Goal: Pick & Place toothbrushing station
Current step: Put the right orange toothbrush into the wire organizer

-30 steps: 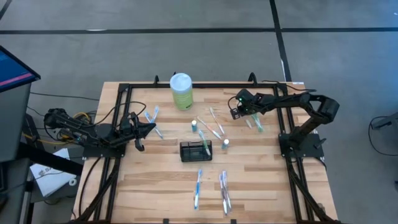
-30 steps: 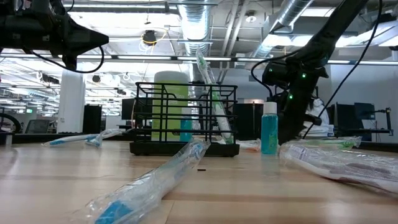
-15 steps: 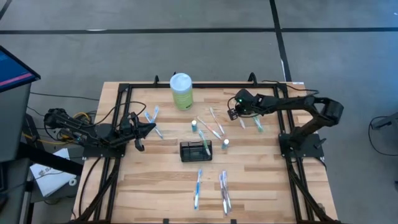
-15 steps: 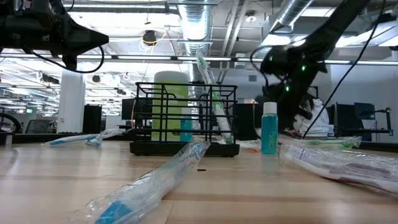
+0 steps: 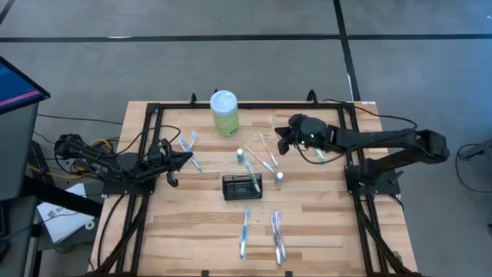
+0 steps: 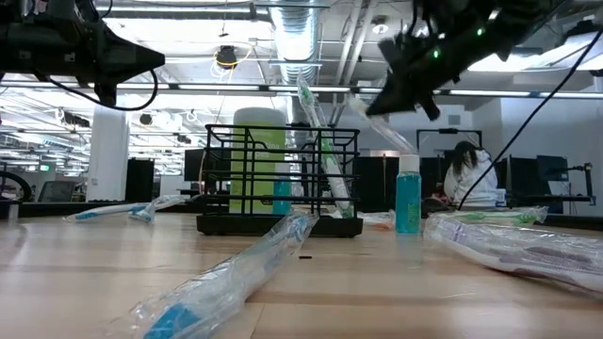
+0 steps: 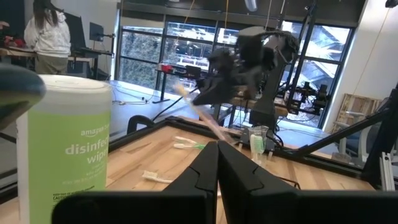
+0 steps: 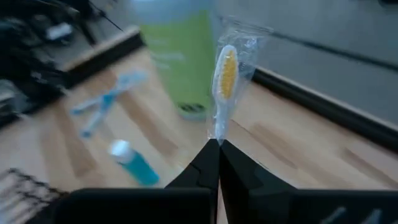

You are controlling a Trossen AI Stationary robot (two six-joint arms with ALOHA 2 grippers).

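Observation:
The black wire-mesh caddy (image 5: 242, 186) stands mid-table on its base, with a toothbrush (image 6: 320, 151) leaning upright inside it. My right gripper (image 5: 281, 141) is above the table, to the far right of the caddy. It is shut on a plastic-wrapped toothbrush with a yellow head (image 8: 224, 76). In the low view (image 6: 381, 100) it is well above the caddy's top. My left gripper (image 5: 187, 159) waits near the table's left edge with its fingers (image 7: 217, 155) shut and empty. My right gripper pinches the wrapped toothbrush between its two fingers just behind the head (image 8: 216, 134). The yellow head sticks out past the fingertips. The toothbrush is lifted clear of the table, and in the low view its wrapped length (image 6: 391, 134) slants down below the gripper.
A pale green wipes bottle (image 5: 224, 112) stands at the far edge. Two small teal bottles (image 5: 240, 155) (image 5: 279, 177) stand near the caddy. Wrapped toothbrushes lie at the left (image 5: 188, 146), the centre (image 5: 265, 156), the right (image 5: 317, 152) and the near side (image 5: 244, 231) (image 5: 277, 237).
My right gripper has risen and moved a little toward the table's left edge. It has carried the wrapped toothbrush up off the table, and its arm has risen higher. My left arm has kept still.

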